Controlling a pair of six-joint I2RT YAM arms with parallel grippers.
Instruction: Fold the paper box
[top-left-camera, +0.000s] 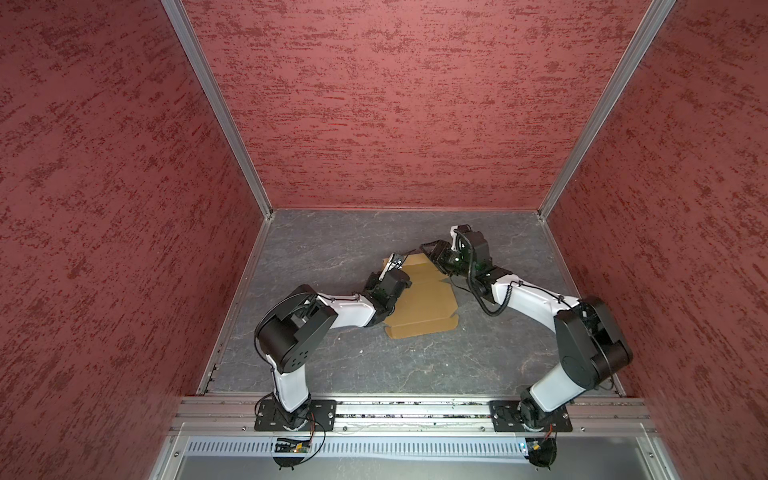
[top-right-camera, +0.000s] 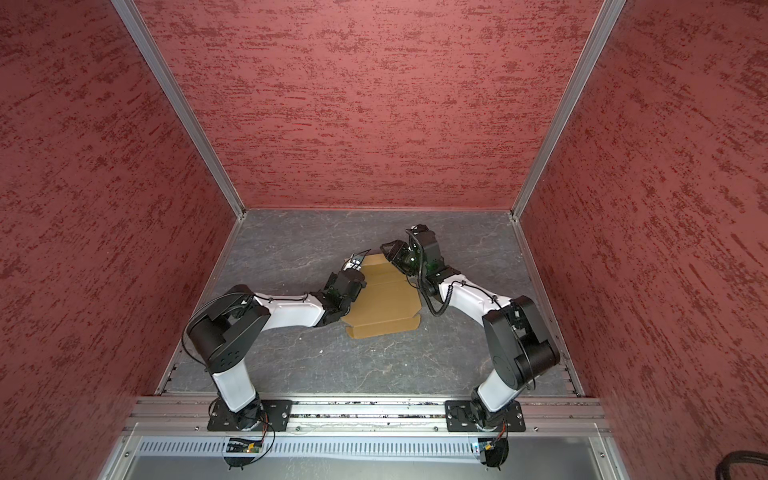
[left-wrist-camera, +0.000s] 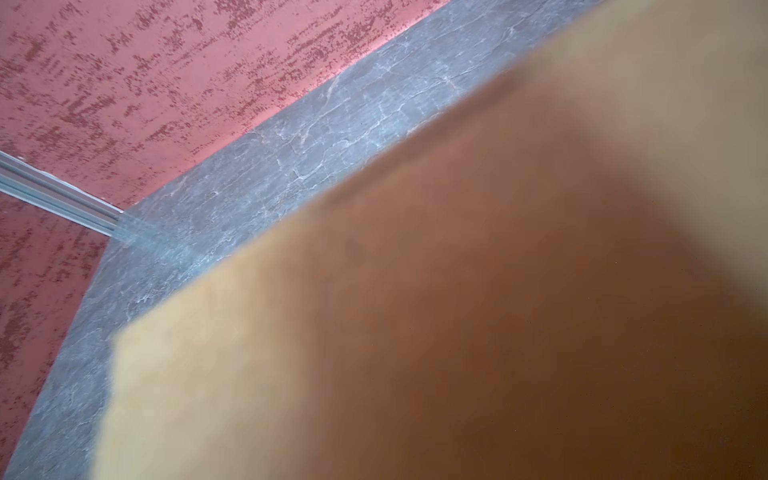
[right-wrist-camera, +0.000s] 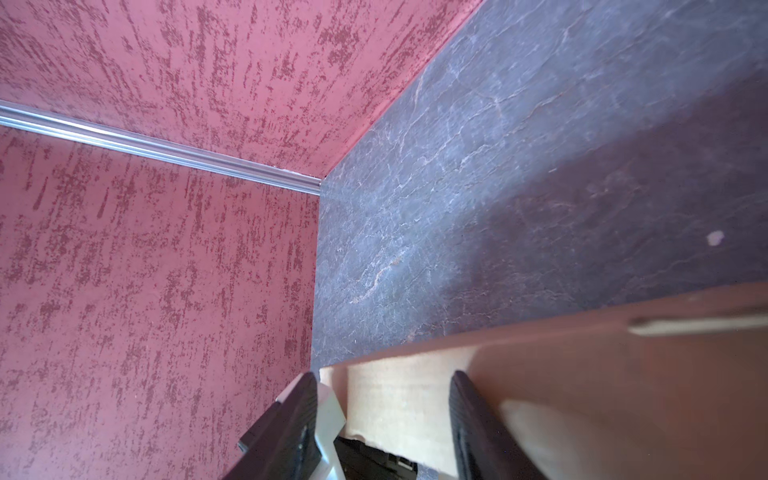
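Note:
The paper box (top-left-camera: 424, 303) (top-right-camera: 382, 307) is a tan cardboard sheet lying mostly flat in mid-table, with its far end lifted a little. My left gripper (top-left-camera: 399, 259) (top-right-camera: 358, 261) sits at the sheet's far left corner. In the left wrist view blurred cardboard (left-wrist-camera: 457, 311) fills most of the picture and hides the jaws. My right gripper (top-left-camera: 430, 249) (top-right-camera: 388, 249) is at the far edge. In the right wrist view it (right-wrist-camera: 384, 411) is open, its two dark fingers (right-wrist-camera: 299, 415) wide apart with a raised flap (right-wrist-camera: 582, 374) across the gap.
The grey stone-patterned table (top-left-camera: 374, 365) is enclosed by red textured walls (top-left-camera: 395, 104) with aluminium corner posts (top-left-camera: 216, 108). Both arm bases stand on the front rail (top-left-camera: 415, 411). A small white speck (top-left-camera: 360, 351) lies near the sheet's front.

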